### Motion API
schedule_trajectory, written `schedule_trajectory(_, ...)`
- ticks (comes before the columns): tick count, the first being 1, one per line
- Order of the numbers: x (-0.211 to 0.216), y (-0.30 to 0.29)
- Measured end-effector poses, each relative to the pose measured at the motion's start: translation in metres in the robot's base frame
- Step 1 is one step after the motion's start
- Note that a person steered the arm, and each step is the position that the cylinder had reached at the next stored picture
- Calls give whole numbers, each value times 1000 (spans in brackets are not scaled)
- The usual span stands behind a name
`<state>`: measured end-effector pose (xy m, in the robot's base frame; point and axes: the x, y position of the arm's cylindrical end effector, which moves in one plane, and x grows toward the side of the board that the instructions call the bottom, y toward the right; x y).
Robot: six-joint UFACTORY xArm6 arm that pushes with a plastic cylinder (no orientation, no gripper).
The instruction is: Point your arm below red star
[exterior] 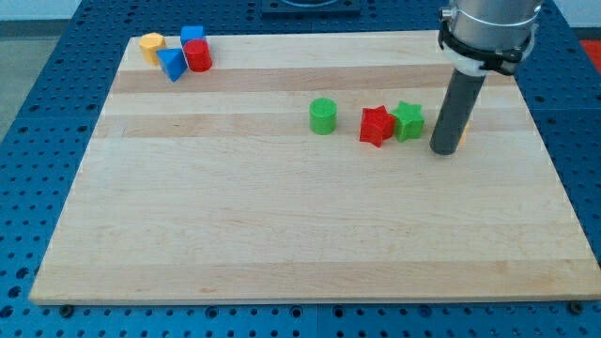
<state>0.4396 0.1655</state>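
Note:
The red star (376,126) lies on the wooden board (282,225) right of centre, touching a green star (408,121) on its right. My tip (445,150) rests on the board to the right of the green star, about level with the lower edge of the red star. A small yellow block (464,134) peeks out just behind the rod, mostly hidden by it.
A green cylinder (323,116) stands left of the red star. At the board's top left sit a yellow block (151,44), a blue block (192,36), a blue triangular block (172,64) and a red cylinder (198,55), clustered together.

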Motion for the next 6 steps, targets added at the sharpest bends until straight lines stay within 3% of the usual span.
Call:
schedule_trajectory(2,31,-6)
schedule_trajectory(6,11,-59)
